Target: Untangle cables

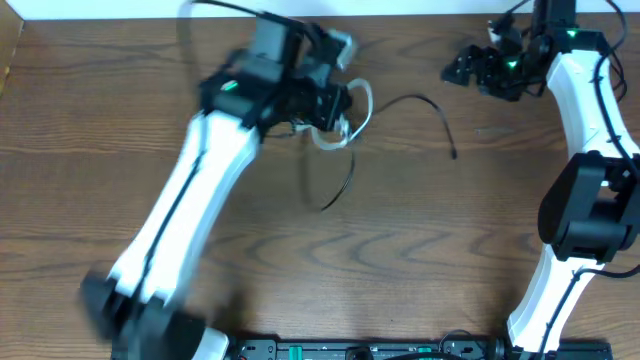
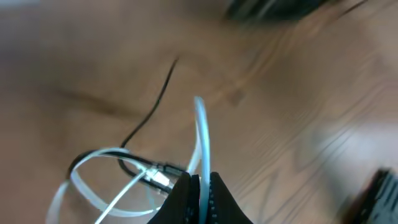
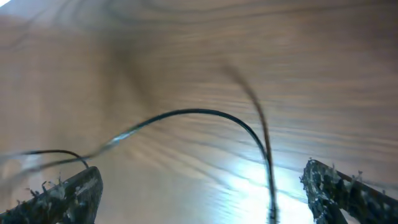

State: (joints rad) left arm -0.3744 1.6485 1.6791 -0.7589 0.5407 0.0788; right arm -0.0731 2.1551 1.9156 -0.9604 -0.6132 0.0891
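The untangling looks part done at best. The left gripper (image 2: pixel 200 182) is pinched shut on the white cable (image 2: pixel 202 135) and holds it off the table (image 1: pixel 400 260) at the far middle. From the grip, the cable hangs in loose loops. In the left wrist view a black strand and a small plug (image 2: pixel 159 177) run through those loops, so the white one is not yet free of the knot. One black cable (image 3: pixel 199 112) hangs out to the right in an open arc, apart from the bundle except where its left end runs toward it. A second black cable (image 1: pixel 346 182) trails from the bundle toward the near side. The right gripper (image 3: pixel 199 180) sits at the far right with its fingers spread wide and nothing between them, the arc of black cable raised off the wood below. What is left, as I judge it, is drawing the white cable clear of the black strands and laying all three out apart. No container of any kind is in view, only bare wood and the cables
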